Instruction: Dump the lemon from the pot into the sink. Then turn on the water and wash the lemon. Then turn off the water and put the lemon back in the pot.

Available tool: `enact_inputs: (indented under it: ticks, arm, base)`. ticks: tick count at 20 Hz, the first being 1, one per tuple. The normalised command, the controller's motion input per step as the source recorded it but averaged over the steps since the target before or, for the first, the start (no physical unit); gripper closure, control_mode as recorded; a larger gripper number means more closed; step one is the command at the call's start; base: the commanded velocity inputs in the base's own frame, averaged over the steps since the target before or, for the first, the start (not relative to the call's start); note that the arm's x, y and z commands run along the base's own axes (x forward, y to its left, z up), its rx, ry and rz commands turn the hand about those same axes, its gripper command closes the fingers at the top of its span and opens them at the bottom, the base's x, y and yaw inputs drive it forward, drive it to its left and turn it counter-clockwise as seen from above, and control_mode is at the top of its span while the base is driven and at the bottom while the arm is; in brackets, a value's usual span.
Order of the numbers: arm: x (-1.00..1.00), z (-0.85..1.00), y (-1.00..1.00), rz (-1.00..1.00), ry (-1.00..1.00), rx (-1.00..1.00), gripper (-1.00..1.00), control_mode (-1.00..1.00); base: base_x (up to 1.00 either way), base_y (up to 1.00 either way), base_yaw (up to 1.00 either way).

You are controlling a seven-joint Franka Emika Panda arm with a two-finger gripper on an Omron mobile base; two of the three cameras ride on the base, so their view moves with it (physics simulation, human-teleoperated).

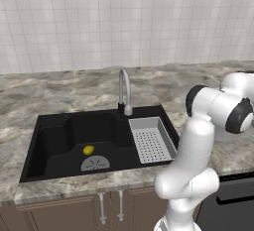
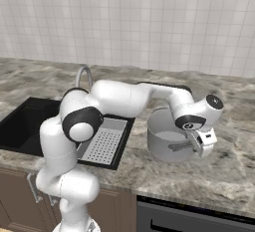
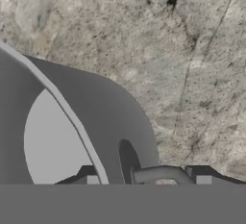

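Yellow fruit: the lemon (image 1: 88,149) lies on the floor of the sink (image 1: 54,136), just beside the round grey drain (image 1: 95,163), on its far left side as I see it from the left base view.
Sink: black and recessed into the counter (image 1: 59,88); a grey perforated tray (image 1: 151,140) sits in its right end.
Tap: a silver gooseneck tap (image 1: 123,90) stands at the back rim of the sink, between the basin and the tray; I see no stream.
Pot: the grey pot (image 2: 167,139) stands upright on the counter to the right of the sink, well apart from the lemon; what I see of its inside in the hand view (image 3: 50,141) is bare grey metal.
Gripper: the gripper (image 2: 201,144) hangs at the pot's right side, pointing down, level with the loop handle (image 2: 180,146).
Fingers: part-way apart. In the hand view the two dark tips (image 3: 89,174) straddle the pot's rim and handle (image 3: 161,174), one inside the wall and one outside; I cannot tell whether they press on the metal.
Arm: it reaches from the base across the front of the sink toward the pot.
Wall: pale square tiles (image 1: 124,22) rise behind the counter.
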Motion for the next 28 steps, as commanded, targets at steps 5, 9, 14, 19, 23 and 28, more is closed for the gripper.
enact_inputs:
  ticks: [5, 9, 14, 19, 23, 28]
  arm:
    - [0.07, -0.3, 0.13, -0.04, 0.11, 0.0, 1.0, -1.0]
    - [0.25, -0.47, 0.21, -0.05, 0.06, 0.0, 1.0, -1.0]
    - [0.27, -0.56, 0.21, -0.04, 0.07, 0.0, 1.0, -1.0]
    - [0.04, -0.22, 0.21, -0.04, 0.05, 0.0, -1.0, -1.0]
    - [-0.11, 0.13, 0.13, -0.03, 0.01, 0.0, -1.0, -1.0]
    - [-0.27, 0.16, 0.15, -0.04, 0.0, -0.05, -1.0, -1.0]
  base:
    - [0.0, 0.0, 0.0]
    - [0.0, 0.0, 0.0]
    - [0.0, 0.0, 0.0]
    - [0.0, 0.0, 0.0]
    - [0.0, 0.0, 0.0]
    - [0.0, 0.0, 0.0]
